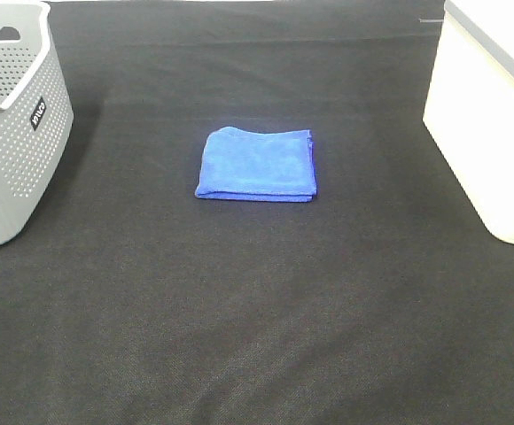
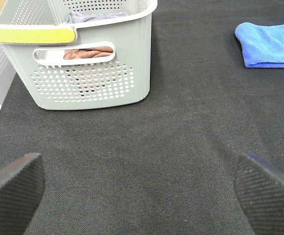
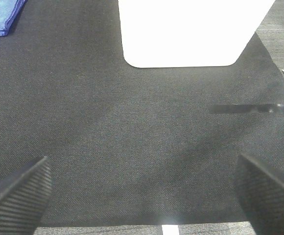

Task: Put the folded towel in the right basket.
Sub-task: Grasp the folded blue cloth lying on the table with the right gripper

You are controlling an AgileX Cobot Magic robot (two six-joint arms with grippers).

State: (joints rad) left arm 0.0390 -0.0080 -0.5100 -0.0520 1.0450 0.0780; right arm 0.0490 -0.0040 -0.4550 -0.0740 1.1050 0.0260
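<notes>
A folded blue towel [image 1: 256, 165] lies flat on the black cloth in the middle of the table. It also shows in the left wrist view [image 2: 269, 44] and, at the edge, in the right wrist view [image 3: 2, 17]. The white right basket [image 1: 496, 115] stands at the right edge; its wall shows in the right wrist view [image 3: 196, 29]. Neither arm shows in the exterior high view. My left gripper [image 2: 142, 196] is open and empty, far from the towel. My right gripper [image 3: 142, 196] is open and empty, in front of the white basket.
A grey perforated basket [image 1: 9, 133] stands at the left edge; in the left wrist view [image 2: 83, 58] it holds brown and grey cloths. A strip of black tape [image 3: 252, 108] lies on the black cloth near the white basket.
</notes>
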